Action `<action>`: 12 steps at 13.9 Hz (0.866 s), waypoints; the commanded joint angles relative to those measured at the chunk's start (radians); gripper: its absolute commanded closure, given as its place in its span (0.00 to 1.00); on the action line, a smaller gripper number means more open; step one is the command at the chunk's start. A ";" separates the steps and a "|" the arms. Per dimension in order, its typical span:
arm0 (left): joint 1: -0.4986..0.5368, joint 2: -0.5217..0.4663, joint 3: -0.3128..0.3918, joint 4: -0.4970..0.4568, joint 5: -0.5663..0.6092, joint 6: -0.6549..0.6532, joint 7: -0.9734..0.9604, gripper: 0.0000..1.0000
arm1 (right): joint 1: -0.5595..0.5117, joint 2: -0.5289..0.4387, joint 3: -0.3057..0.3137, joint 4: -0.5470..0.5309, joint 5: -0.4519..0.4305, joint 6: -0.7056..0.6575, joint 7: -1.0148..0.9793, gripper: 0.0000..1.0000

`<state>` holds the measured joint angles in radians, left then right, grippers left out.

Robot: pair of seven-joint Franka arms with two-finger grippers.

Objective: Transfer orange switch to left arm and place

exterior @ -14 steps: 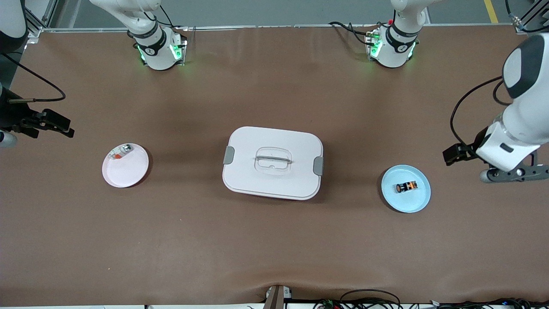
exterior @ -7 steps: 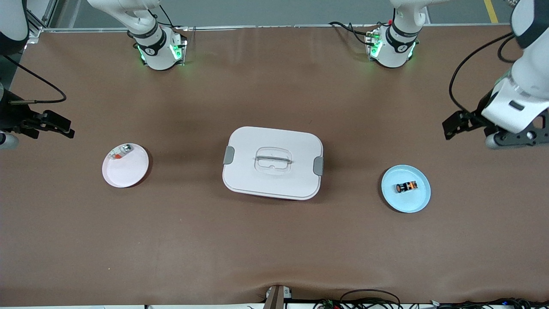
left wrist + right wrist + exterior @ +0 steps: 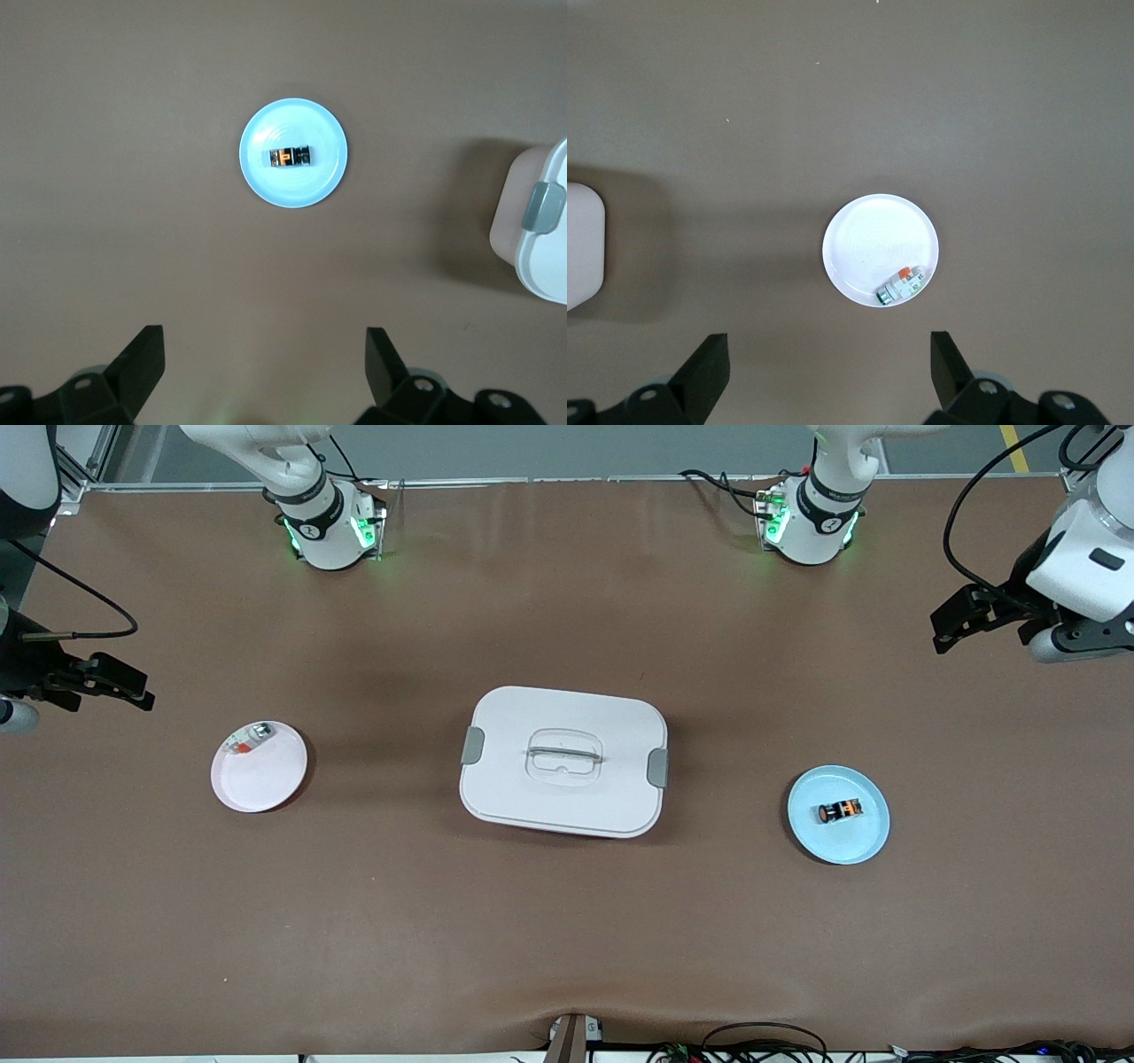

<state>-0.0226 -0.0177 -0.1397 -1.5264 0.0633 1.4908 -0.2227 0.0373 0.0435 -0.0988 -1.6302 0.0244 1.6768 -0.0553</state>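
The orange switch [image 3: 839,811] lies on a small blue plate [image 3: 861,838] toward the left arm's end of the table. It also shows in the left wrist view [image 3: 291,158] on that plate [image 3: 310,124]. The white box [image 3: 563,760] with grey clips sits at the table's middle. My left gripper [image 3: 955,618] hangs high over bare table near the left arm's end, open and empty [image 3: 266,372]. My right gripper [image 3: 120,684] waits high over the right arm's end, open and empty [image 3: 830,372].
A pink plate [image 3: 266,779] toward the right arm's end holds a small silvery piece with a red bit [image 3: 251,738]; both show in the right wrist view, the plate [image 3: 864,235] and the piece [image 3: 902,285]. A box edge shows in each wrist view [image 3: 542,232] [image 3: 580,243].
My left arm has swung away from the blue plate toward the robots' bases, its gripper staying open. The right arm, switch and box have not moved.
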 commanded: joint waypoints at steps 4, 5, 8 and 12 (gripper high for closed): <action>0.016 -0.022 0.015 -0.015 -0.013 0.002 0.043 0.00 | 0.010 0.006 -0.015 0.029 -0.014 -0.014 -0.006 0.00; 0.021 -0.022 0.015 -0.015 -0.017 0.005 0.043 0.00 | 0.012 0.006 -0.015 0.030 -0.015 -0.014 -0.005 0.00; 0.033 -0.027 0.015 -0.014 -0.019 0.005 0.046 0.00 | 0.010 0.004 -0.015 0.032 -0.012 -0.014 -0.001 0.00; 0.043 -0.028 0.015 -0.017 -0.022 -0.006 0.084 0.00 | 0.009 0.007 -0.015 0.052 -0.014 -0.014 -0.003 0.00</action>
<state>0.0088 -0.0219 -0.1279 -1.5267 0.0620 1.4897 -0.1776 0.0373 0.0435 -0.1040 -1.6065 0.0243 1.6768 -0.0553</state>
